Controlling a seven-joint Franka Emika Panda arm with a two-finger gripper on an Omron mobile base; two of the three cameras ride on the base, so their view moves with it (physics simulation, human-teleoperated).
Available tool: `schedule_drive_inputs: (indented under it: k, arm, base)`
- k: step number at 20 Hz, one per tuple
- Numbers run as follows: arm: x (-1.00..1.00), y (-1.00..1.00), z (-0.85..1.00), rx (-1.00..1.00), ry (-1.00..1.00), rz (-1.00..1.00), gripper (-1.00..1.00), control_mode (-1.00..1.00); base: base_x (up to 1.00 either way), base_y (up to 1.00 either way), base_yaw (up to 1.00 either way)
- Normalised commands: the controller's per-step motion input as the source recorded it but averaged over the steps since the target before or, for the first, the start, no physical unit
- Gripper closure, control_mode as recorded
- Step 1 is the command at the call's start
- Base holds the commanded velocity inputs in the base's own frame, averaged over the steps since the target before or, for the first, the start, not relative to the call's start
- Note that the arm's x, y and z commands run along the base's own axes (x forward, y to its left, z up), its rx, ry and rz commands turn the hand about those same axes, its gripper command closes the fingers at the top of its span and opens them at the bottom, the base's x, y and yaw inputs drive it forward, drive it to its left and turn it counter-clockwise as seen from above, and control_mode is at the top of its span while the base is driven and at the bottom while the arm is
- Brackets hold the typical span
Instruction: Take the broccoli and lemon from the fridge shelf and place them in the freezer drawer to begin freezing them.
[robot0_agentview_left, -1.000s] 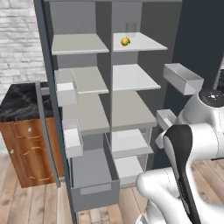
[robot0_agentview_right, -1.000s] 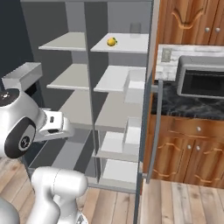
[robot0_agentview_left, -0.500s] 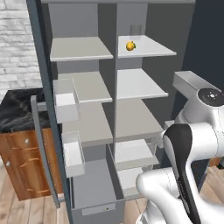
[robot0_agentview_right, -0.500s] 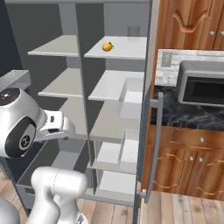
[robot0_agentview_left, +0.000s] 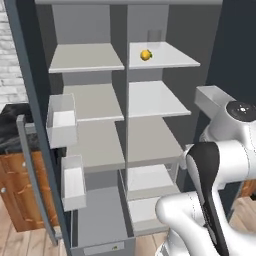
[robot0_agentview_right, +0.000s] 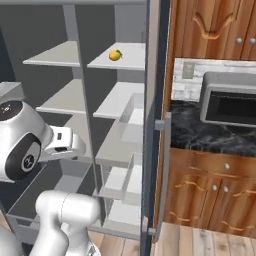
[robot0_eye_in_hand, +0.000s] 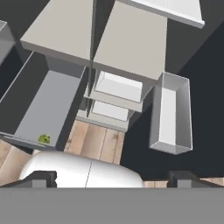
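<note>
Gripper (robot0_eye_in_hand: 111, 177) spread empty above open freezer drawer (robot0_eye_in_hand: 41, 109).

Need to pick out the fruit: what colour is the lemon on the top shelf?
Orange-yellow lemon, clearest in the left base view.

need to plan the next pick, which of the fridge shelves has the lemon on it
The top right shelf: the lemon sits near its back left corner. The other shelves, beside and below it, are bare.

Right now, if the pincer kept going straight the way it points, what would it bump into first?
Probably the lower fridge shelves in the middle of the hand view, or the wooden floor below them. Depth is hard to judge. The open pincer holds nothing.
</note>
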Motion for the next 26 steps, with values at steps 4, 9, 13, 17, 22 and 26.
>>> schedule_drive_inputs:
  k: [4, 9, 13, 17, 22, 26]
  arm:
    - [0.00, 0.00, 0.00, 0.00, 0.00, 0.00, -1.00, 1.00]
    - [0.00, 0.00, 0.00, 0.00, 0.00, 0.00, -1.00, 1.00]
    - [0.00, 0.00, 0.00, 0.00, 0.00, 0.00, -1.00, 1.00]
    - [0.00, 0.00, 0.00, 0.00, 0.00, 0.00, -1.00, 1.00]
    - [0.00, 0.00, 0.00, 0.00, 0.00, 0.00, -1.00, 1.00]
    - [0.06, 0.00, 0.14, 0.00, -0.01, -0.01, -1.00, -1.00]
  base:
    - [0.48, -0.06, 0.01]
    - [0.59, 0.00, 0.00]
    - [0.55, 0.00, 0.00]
    - [0.54, 0.00, 0.00]
    - [0.41, 0.00, 0.00]
    - [0.09, 0.00, -0.01]
